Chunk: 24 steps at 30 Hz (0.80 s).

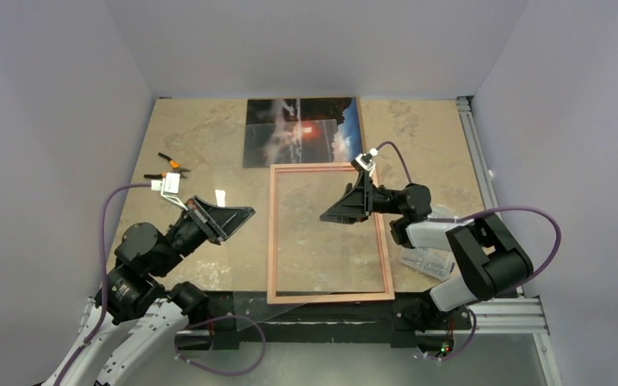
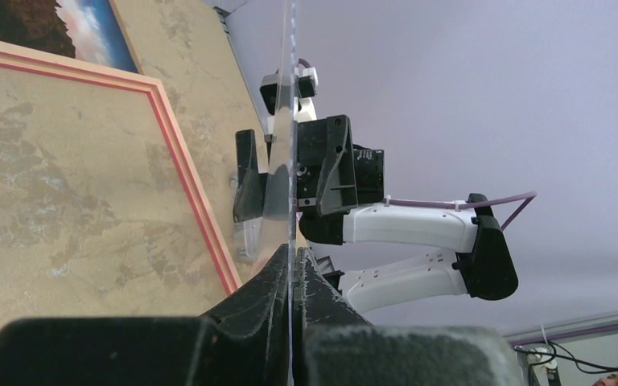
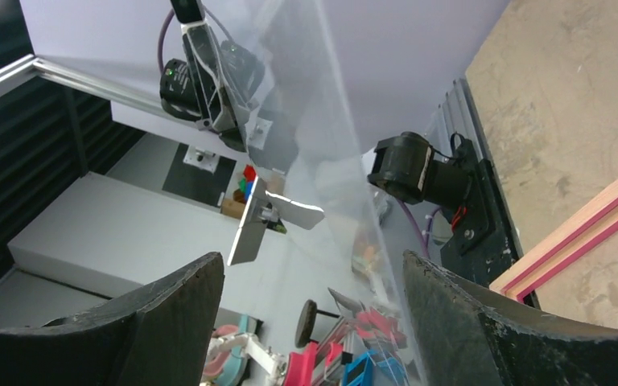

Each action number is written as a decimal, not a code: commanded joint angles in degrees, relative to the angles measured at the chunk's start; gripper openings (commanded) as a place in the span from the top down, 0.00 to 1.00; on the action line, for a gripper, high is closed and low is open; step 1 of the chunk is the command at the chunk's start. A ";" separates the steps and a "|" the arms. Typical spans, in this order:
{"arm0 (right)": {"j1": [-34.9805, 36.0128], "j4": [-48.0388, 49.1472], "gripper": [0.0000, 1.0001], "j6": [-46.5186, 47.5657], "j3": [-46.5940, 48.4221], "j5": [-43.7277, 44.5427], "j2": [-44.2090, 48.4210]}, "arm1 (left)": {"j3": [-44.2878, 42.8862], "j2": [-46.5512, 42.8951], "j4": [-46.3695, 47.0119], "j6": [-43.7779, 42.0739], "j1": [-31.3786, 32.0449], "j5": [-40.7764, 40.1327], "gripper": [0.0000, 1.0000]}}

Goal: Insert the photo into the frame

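The frame (image 1: 330,297) lies flat on the table in front of the arms; its pink border shows in the left wrist view (image 2: 197,189) and the right wrist view (image 3: 587,233). The photo (image 1: 302,131), picture side up, lies just behind the frame and also shows in the left wrist view (image 2: 80,24). My left gripper (image 1: 237,215) is shut on the edge of a clear transparent sheet (image 2: 290,121), held edge-on above the frame. My right gripper (image 1: 331,215) is open, its fingers (image 2: 334,165) either side of that sheet (image 3: 322,121).
Orange-handled clips (image 1: 169,166) lie at the table's left. A small white reflection shows left of the frame. A clear plastic box (image 1: 426,261) sits under the right arm. A brown edge (image 1: 360,129) shows along the photo's right side.
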<state>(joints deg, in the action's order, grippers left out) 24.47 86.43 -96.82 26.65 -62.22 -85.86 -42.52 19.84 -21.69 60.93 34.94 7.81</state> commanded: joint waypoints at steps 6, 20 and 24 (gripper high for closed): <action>0.93 10.12 0.37 0.63 0.65 0.86 3.90 | -1.86 -0.41 2.14 0.64 0.04 -1.54 1.00; -2.03 -6.40 0.39 7.51 11.32 -2.91 7.73 | -1.16 -2.58 -0.18 1.53 0.07 -1.40 1.00; -2.24 -16.68 0.49 14.59 13.00 -3.26 9.41 | -1.07 -2.83 -0.32 1.57 0.09 -1.04 1.00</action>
<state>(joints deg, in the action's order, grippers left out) 22.65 79.09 -90.54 36.32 -64.29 -78.87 -42.57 17.69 -22.39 61.98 34.89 6.39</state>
